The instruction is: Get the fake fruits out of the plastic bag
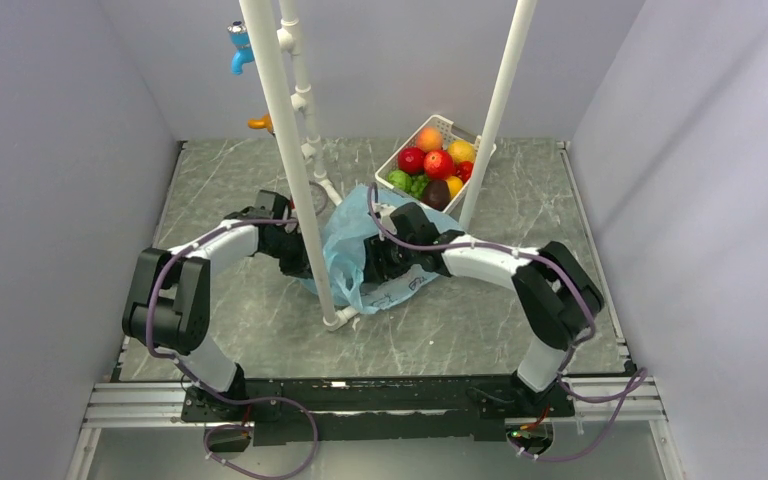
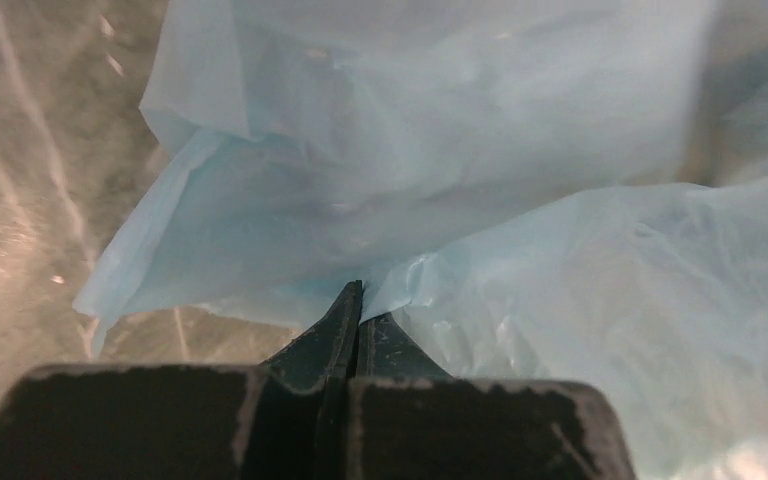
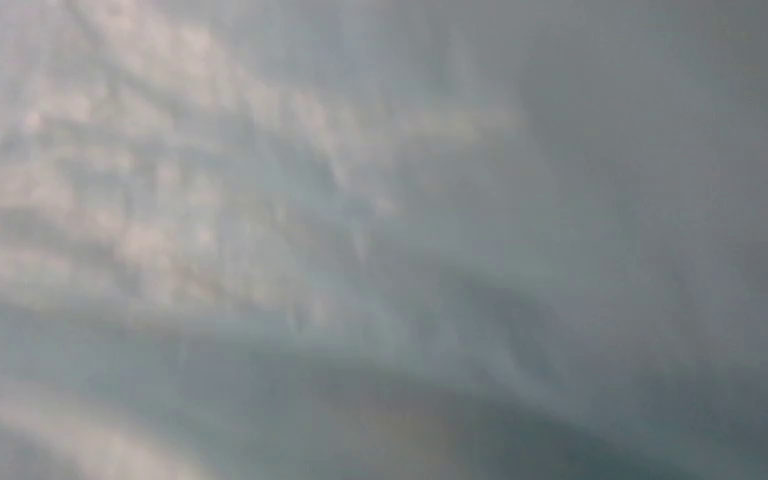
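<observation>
Left wrist view showed the left claw with its dark fingers pressed together, pinching a fold at the edge of the thin light-blue translucent plastic bag, which lay crumpled on the grey marbled surface. Seen from the top external view, the bag sat mid-surface against a white upright pole, with the right claw buried in it from the right. Whether that claw was spread or closed could not be told, as its own camera gave only blurred film. Glossy red and orange fake fruits sat in a white slotted basket just beyond the bag.
</observation>
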Action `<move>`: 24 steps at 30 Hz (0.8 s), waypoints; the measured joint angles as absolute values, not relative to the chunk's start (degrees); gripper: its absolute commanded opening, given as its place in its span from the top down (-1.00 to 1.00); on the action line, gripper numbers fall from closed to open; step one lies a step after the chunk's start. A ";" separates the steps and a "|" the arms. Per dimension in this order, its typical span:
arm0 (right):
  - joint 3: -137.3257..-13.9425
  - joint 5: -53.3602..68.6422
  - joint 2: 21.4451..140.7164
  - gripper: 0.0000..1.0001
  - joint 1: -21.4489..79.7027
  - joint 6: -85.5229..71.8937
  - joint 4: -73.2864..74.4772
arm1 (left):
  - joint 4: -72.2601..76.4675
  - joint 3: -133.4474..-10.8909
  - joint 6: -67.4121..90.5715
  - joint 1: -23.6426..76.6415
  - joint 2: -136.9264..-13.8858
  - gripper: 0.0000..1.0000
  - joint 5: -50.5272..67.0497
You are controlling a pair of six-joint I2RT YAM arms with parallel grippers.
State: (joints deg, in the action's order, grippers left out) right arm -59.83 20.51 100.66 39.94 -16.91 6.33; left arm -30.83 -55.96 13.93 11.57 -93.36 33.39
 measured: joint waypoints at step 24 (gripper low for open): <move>-51.35 13.52 94.72 -0.09 40.71 -15.55 -0.73 | -20.69 -49.19 20.82 18.70 -92.49 1.00 24.10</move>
State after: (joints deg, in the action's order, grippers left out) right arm -51.35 13.52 94.72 40.71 -15.55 -0.73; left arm -20.69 -49.19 20.82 18.70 -92.49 24.10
